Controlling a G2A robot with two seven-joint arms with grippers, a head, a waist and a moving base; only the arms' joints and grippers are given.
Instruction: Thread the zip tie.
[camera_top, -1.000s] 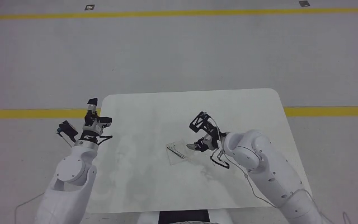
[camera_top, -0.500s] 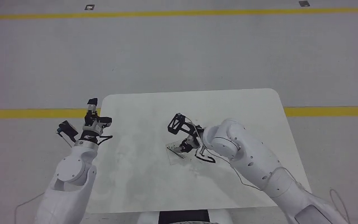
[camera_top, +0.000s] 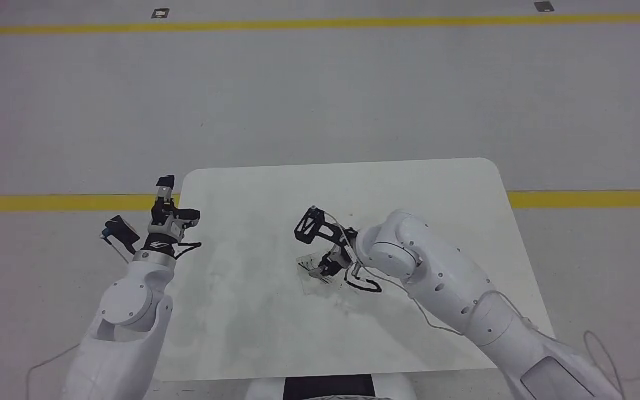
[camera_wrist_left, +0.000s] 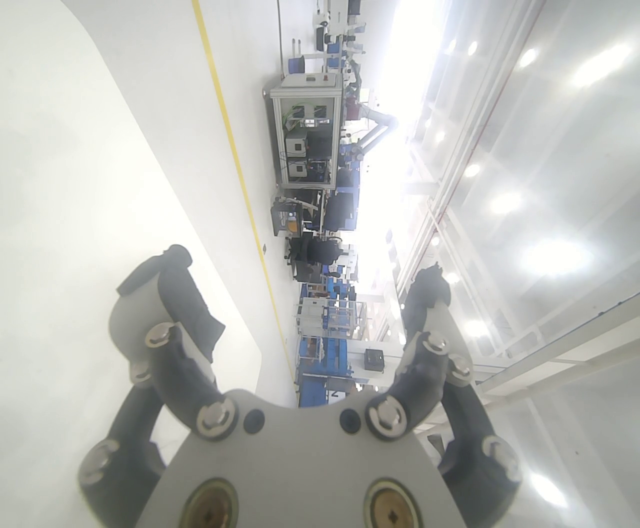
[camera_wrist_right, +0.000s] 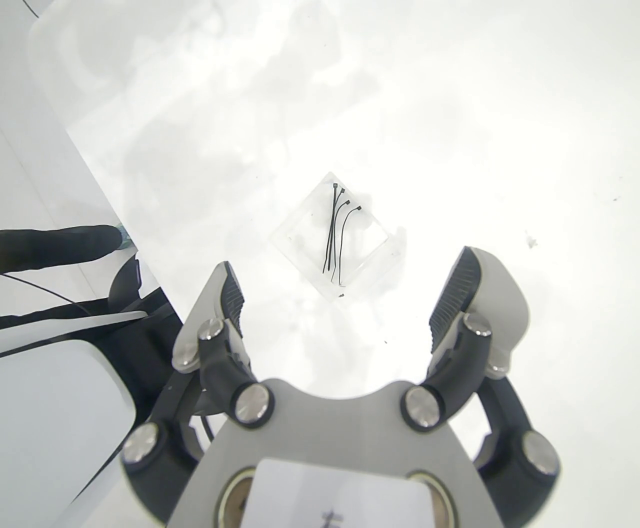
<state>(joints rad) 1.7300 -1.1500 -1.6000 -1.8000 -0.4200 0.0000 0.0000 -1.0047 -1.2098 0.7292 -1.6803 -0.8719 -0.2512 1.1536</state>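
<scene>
Four thin black zip ties (camera_wrist_right: 336, 230) lie side by side in a small clear square tray (camera_wrist_right: 372, 247) on the white table. In the top view that tray (camera_top: 312, 284) sits near the table's middle. My right gripper (camera_wrist_right: 345, 285) hangs above the tray, open, with nothing between its ribbed pads (camera_wrist_right: 452, 290). From above, the right gripper (camera_top: 318, 243) sits over the tray's far side. My left gripper (camera_wrist_left: 300, 285) is open and empty, held up at the table's left edge, where the top view shows the left gripper (camera_top: 172, 216).
The white table (camera_top: 420, 200) has rounded corners and bare room on every side of the tray. Its near edge (camera_wrist_right: 95, 165) runs well to the left of the tray in the right wrist view. Yellow floor lines (camera_top: 560, 199) pass behind the table.
My right arm has swung left across the table, from right of the tray to directly over it. The left arm has kept still.
</scene>
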